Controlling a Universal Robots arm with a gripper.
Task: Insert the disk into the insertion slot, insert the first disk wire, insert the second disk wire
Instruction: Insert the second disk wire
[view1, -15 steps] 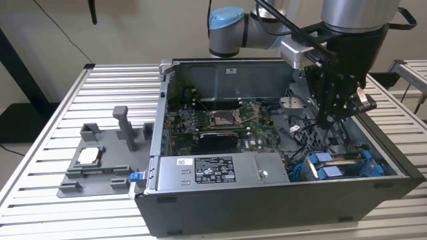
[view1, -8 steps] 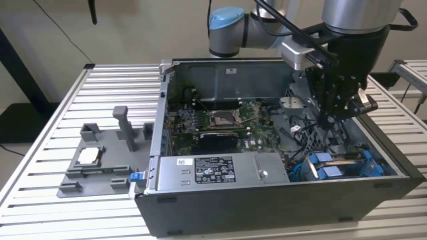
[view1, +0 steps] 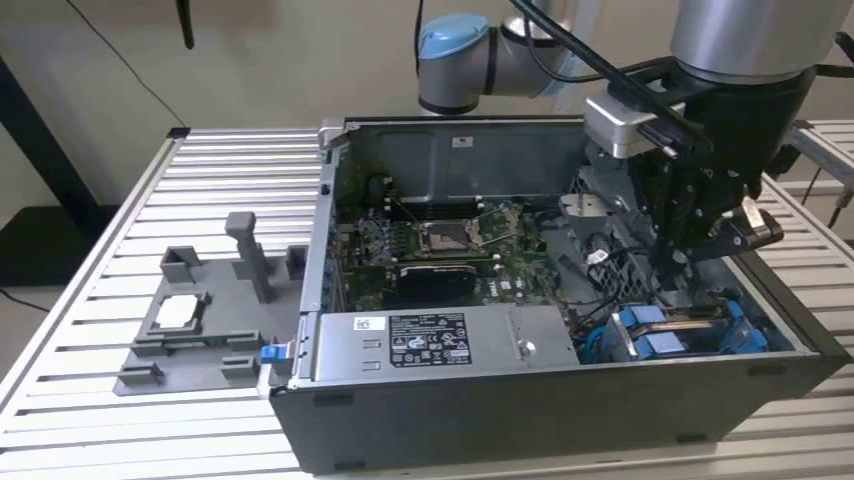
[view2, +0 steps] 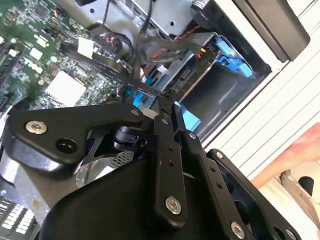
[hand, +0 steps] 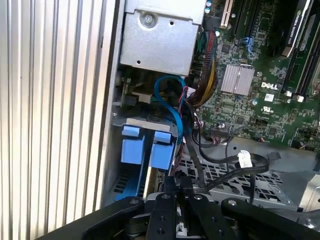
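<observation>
The disk sits in its bright blue carrier (view1: 681, 335) inside the insertion slot (view1: 763, 352), at the case's front corner on the exterior view's right. The carrier's two blue tabs (hand: 145, 147) face me in the first wrist view. My gripper (view1: 701, 262) hangs just above that bay, inside the open case. Its black fingers (view2: 167, 130) are closed together, with a black disk wire (hand: 220, 177) pinched at the tips. That wire runs off across the perforated metal floor. A blue cable (hand: 170, 102) loops beside the bay.
The open computer case (view1: 534, 400) lies on a slatted metal table (view1: 80, 330). A silver box with a white sticker (view1: 427, 340) and the green motherboard (view1: 447, 240) lie beside the bay. A grey fixture (view1: 200, 320) stands on the exterior view's left. A person's hand (view2: 300, 152) is nearby.
</observation>
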